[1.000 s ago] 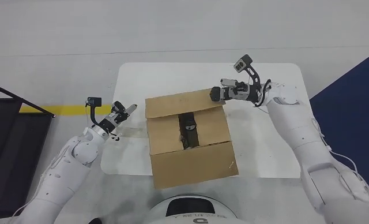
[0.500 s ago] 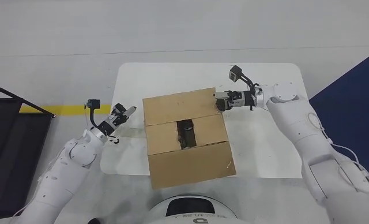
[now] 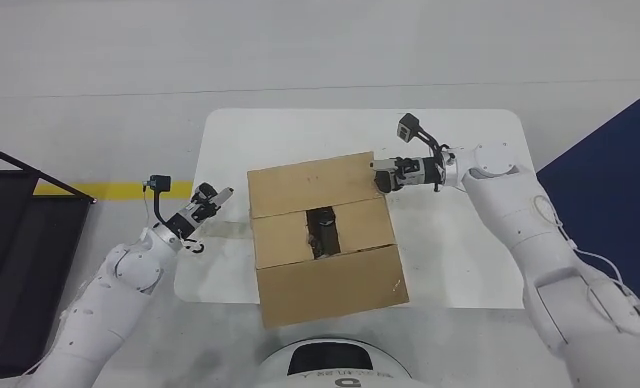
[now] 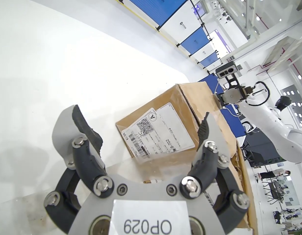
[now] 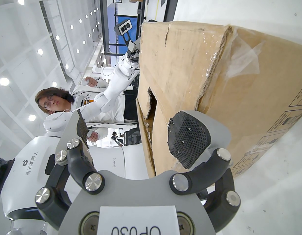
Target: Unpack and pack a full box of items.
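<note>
Fingers of the left gripper (image 3: 226, 192) are parted in the top view. It hangs just beside the left wall of the cardboard box (image 3: 325, 238), not touching it. The box sits mid-table (image 3: 450, 138) with its flaps folded down. A dark gap (image 3: 322, 231) is left at the centre seam, with something dark inside that I cannot identify. The right gripper (image 3: 378, 178) is at the box's far right top corner, probably there to work that flap's edge.

Left wrist view: fingers (image 4: 77, 128) spread wide, nothing between them. Beyond them is the box wall with its shipping label (image 4: 160, 133), near but apart. Clear film (image 4: 131, 165) lies on the table at the box's foot. Farther off, the right gripper (image 4: 229, 96) meets the far corner of the box. My read is that the left arm waits close by to steady the box.

Right wrist view: fingers (image 5: 190, 135) spread, straddling the box's top corner. One pad lies over the side wall, the other stands off above the top. Whether either one touches, I cannot tell. Torn clear tape (image 5: 241, 57) clings to the corner, and the seam gap (image 5: 152, 101) shows between the flaps. Straddling the edge like this suits pinching or pressing the flap.
</note>
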